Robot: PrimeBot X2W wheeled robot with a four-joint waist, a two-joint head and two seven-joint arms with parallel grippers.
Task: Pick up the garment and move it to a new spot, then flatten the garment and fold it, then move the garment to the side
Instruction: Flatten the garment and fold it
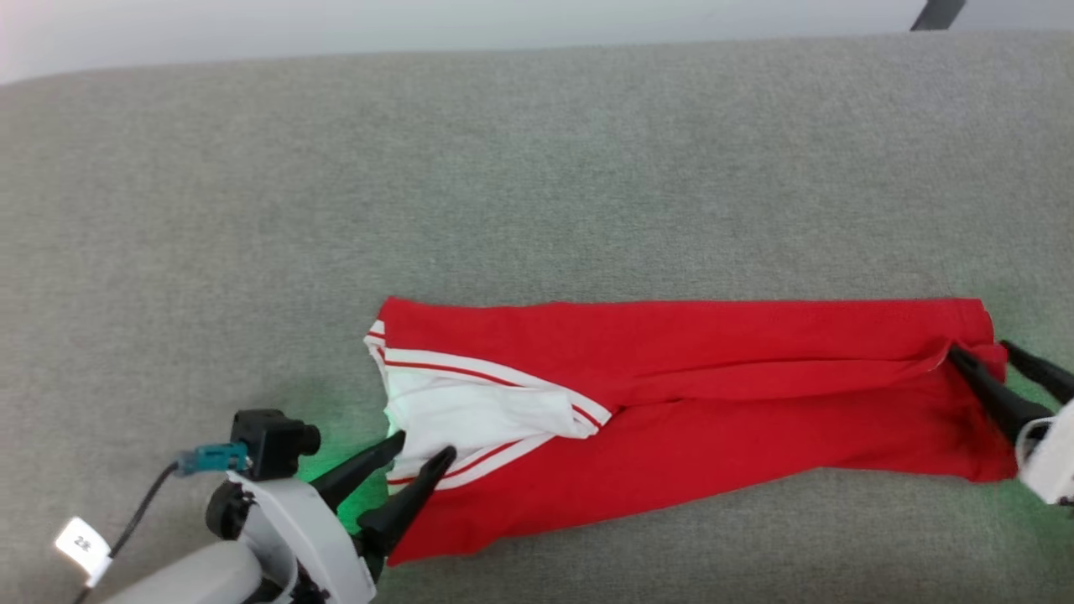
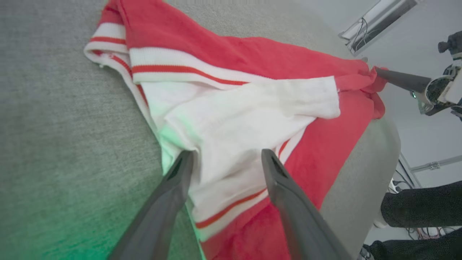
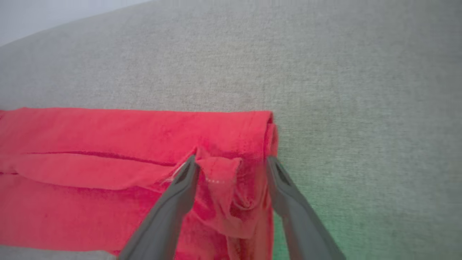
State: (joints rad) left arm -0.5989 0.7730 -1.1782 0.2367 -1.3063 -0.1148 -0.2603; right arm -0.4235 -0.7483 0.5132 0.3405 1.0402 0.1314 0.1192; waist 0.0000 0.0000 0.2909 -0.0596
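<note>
T-shirt point(image 1: 688, 394) lies folded lengthwise; a cross-fold and the move aside seem left. Left gripper point(image 1: 426, 445) and right gripper point(image 1: 978, 347) have jaws apart.

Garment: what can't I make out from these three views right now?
Head view: lower layers of the garment, covered by its own folded-over top.
Head view: wrist of the right gripper, cut off by the right edge.
Left wrist view: a dark-clothed person, cut off at the corner; limb unclear.
</note>
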